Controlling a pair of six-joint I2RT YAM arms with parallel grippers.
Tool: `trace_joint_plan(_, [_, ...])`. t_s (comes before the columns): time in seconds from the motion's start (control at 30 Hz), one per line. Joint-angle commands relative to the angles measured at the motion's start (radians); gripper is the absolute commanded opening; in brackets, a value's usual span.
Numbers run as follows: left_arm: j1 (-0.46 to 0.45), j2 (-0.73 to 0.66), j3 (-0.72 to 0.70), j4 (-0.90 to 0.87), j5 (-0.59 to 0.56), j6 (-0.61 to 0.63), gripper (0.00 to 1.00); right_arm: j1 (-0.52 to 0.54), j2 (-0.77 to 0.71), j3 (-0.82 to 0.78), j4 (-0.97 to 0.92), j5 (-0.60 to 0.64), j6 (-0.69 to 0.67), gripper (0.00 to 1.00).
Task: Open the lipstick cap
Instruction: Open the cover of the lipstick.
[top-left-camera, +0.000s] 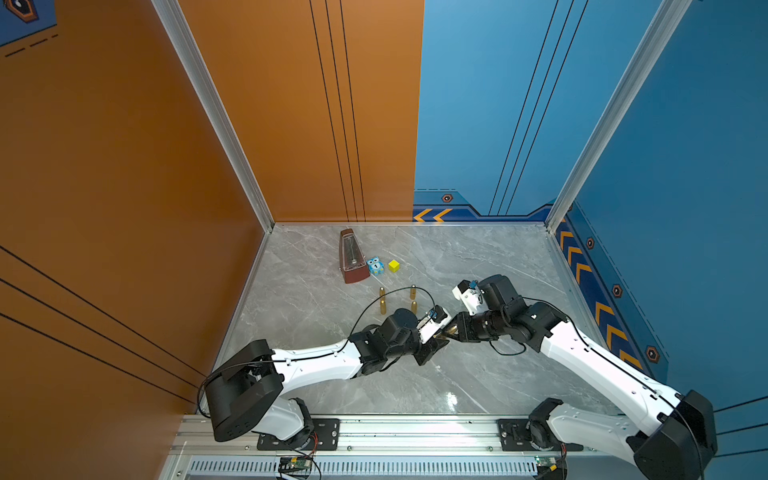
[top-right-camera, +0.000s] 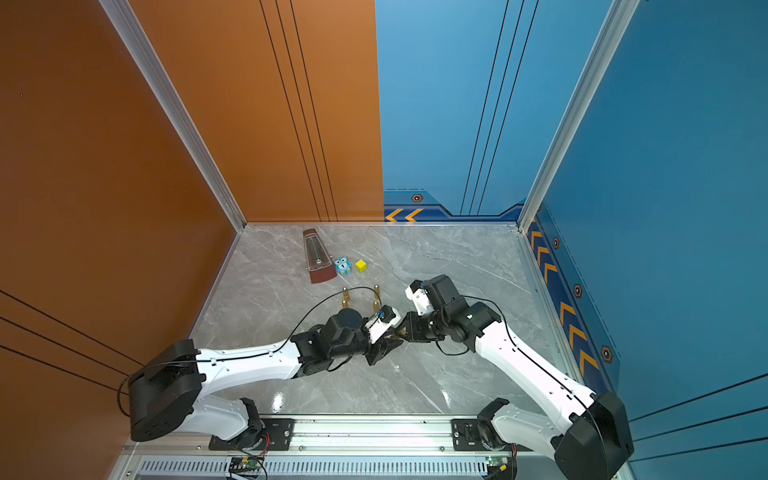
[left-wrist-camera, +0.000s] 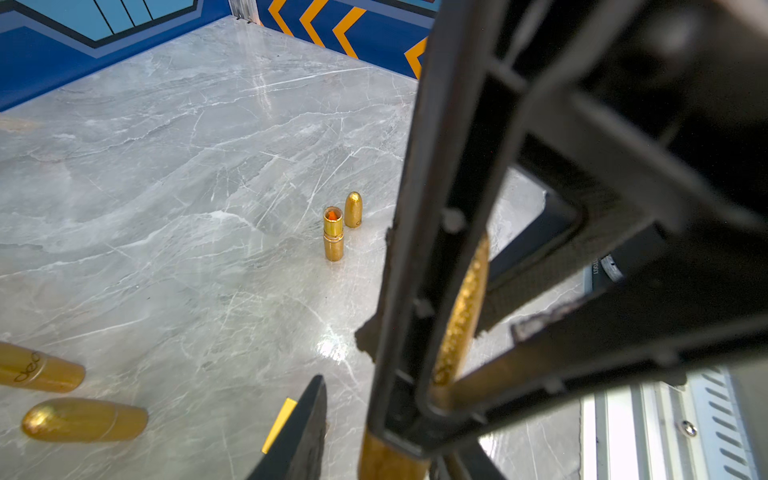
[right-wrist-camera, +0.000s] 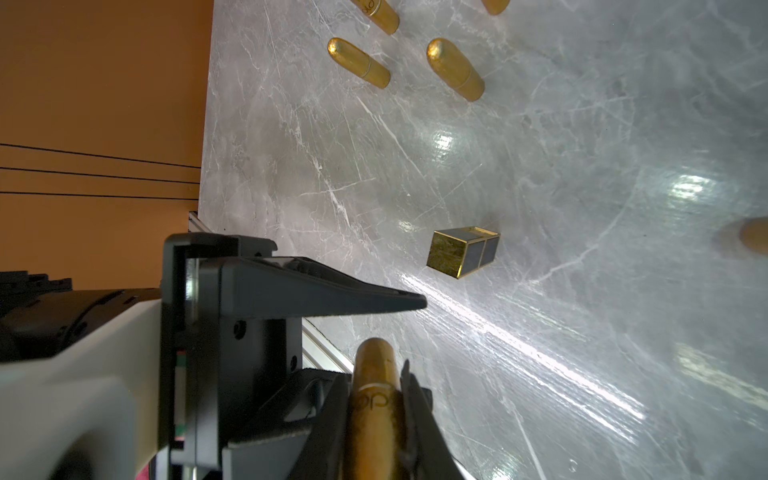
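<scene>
Right gripper (right-wrist-camera: 376, 374) clenched on the lipstick (right-wrist-camera: 372, 353), gold barrel pinched between both fingers. Lipstick is off the table (top-left-camera: 299, 307), front-centre, bridging the two arm tips. Left gripper (top-left-camera: 439, 340) meets it nose to nose, fingers either side of the rounded cap end; can't tell if they're biting or gapped. Cap on, seam visible. Containers: one open tube (left-wrist-camera: 333, 232) upright on the table, orange-red stick inside, loose cap (left-wrist-camera: 353, 210) upright just beside it. Four gold tubes (top-left-camera: 382, 306) stand in a square just beyond the left wrist. A gold box (right-wrist-camera: 463, 251) stands on its end, contents hidden. Near the back wall, side by side: metronome (top-left-camera: 353, 257), owl toy (top-left-camera: 375, 266), yellow cube (top-left-camera: 394, 266).
</scene>
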Motion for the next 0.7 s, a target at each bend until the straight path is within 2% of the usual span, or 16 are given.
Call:
trace_joint_plan(0.0, [-0.014,-0.02,0.019,0.017,0.025,0.009,0.3,-0.003,-0.016,-0.005,0.019,-0.012,0.019,0.16])
trace_joint_plan(0.37, [-0.02,-0.049,-0.014,0.016,-0.041,0.0,0.02,-0.007,-0.037,0.015,0.018,0.001,0.019,0.24])
trace_joint_plan(0.67, [-0.02,-0.079,-0.056,0.014,-0.079,-0.005,0.0,-0.013,-0.046,0.054,-0.007,0.048,-0.005,0.43])
